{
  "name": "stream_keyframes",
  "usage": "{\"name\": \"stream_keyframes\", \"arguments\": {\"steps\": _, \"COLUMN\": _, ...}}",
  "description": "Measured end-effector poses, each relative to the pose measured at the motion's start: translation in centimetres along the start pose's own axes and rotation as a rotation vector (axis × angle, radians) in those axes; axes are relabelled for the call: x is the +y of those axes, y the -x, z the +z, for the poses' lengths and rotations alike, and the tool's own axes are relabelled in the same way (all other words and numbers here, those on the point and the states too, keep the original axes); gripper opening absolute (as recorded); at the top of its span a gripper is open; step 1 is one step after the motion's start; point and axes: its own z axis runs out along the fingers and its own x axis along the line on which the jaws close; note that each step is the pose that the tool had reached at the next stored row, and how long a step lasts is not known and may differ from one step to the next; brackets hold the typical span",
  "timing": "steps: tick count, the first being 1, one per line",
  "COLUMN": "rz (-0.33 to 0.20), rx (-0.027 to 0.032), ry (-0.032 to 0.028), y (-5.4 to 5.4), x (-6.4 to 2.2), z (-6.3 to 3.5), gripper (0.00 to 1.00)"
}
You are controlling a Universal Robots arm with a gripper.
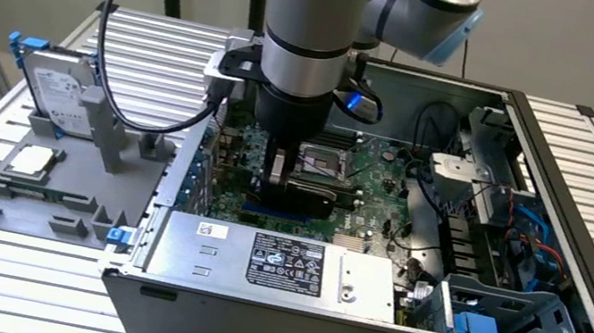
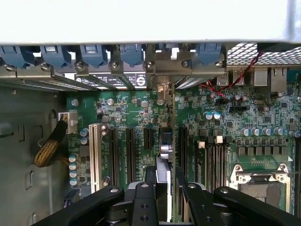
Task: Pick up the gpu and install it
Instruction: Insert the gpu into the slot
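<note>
Fingers (image 2: pixel 163 188): you're pinching the gpu (image 2: pixel 164 146) edge-on.
Axis: card runs along the motherboard (image 2: pixel 141 117) slots, seemingly over one.

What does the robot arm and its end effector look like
The arm is a grey cylinder with light blue joint rings and a black wrist section. A black cable loops down beside it. The end effector is black, with bolted linkage fingers.

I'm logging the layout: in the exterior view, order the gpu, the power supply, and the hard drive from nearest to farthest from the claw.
1. gpu: in the claw, over the motherboard.
2. power supply: along the case's front edge, below the claw.
3. hard drive: standing outside the case, on the exterior view's left.
</note>
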Motion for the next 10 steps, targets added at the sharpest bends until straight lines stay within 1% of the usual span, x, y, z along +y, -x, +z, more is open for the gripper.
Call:
{"name": "stream_keyframes", "arguments": {"steps": 4, "rz": -0.003, "rx": 0.0012, "ry": 0.0, "y": 0.08, "x": 0.0, "z": 0.0, "gripper": 0.0}}
{"name": "stream_keyframes", "arguments": {"steps": 6, "rz": -0.004, "rx": 0.0033, "ry": -0.0002, "y": 0.09, "x": 0.01, "z": 0.01, "gripper": 0.0}}
{"name": "stream_keyframes", "arguments": {"steps": 10, "rz": -0.006, "rx": 0.0153, "ry": -0.0006, "y": 0.12, "x": 0.03, "z": 0.06, "gripper": 0.0}}
